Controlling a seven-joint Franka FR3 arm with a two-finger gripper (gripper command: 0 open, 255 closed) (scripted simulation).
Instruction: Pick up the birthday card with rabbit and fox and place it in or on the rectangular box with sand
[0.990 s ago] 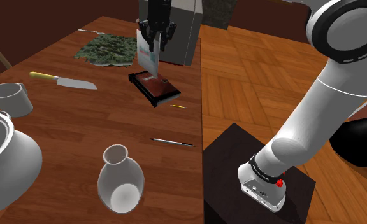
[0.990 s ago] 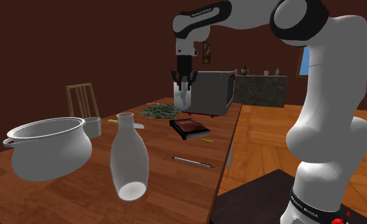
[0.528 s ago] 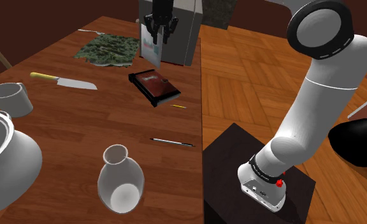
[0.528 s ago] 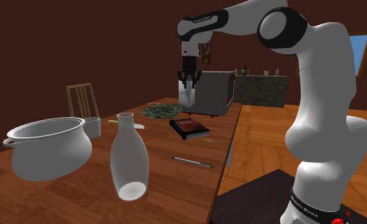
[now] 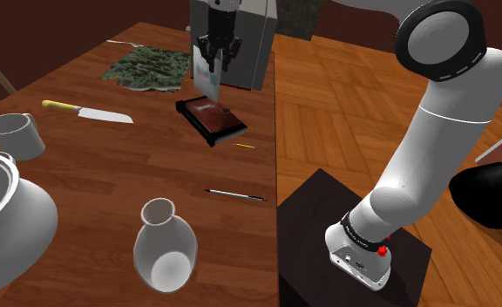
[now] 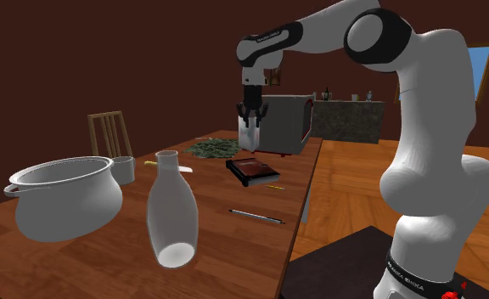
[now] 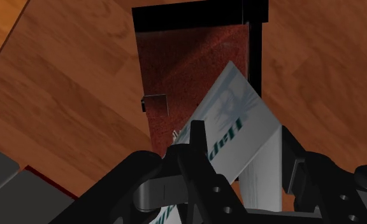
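My gripper (image 5: 216, 54) is shut on a pale birthday card (image 5: 206, 73), pinching its upper edge so that it hangs down at a tilt. The card (image 7: 239, 124) shows blue-green print between the black fingers (image 7: 198, 153). Below it on the wooden table lies the rectangular black-rimmed box (image 5: 213, 120) with reddish-brown sand (image 7: 195, 57). The card hangs above the box's far end without touching it. From the second exterior view the gripper (image 6: 251, 115) and card (image 6: 250, 132) stand above and behind the box (image 6: 253, 170).
A grey cabinet-like box (image 5: 245, 44) stands right behind the gripper. A green mat (image 5: 149, 68), a knife (image 5: 88, 110), a mug (image 5: 14, 133), a large pot (image 5: 1, 209), a vase (image 5: 165, 244), a pen (image 5: 236, 195) and a small pencil (image 5: 245, 146) lie on the table. The table edge (image 5: 276, 157) runs beside the box.
The gripper with the card first rose and shifted slightly toward the table edge, then dipped a little. The arm's upper links swung over. The box has not moved.
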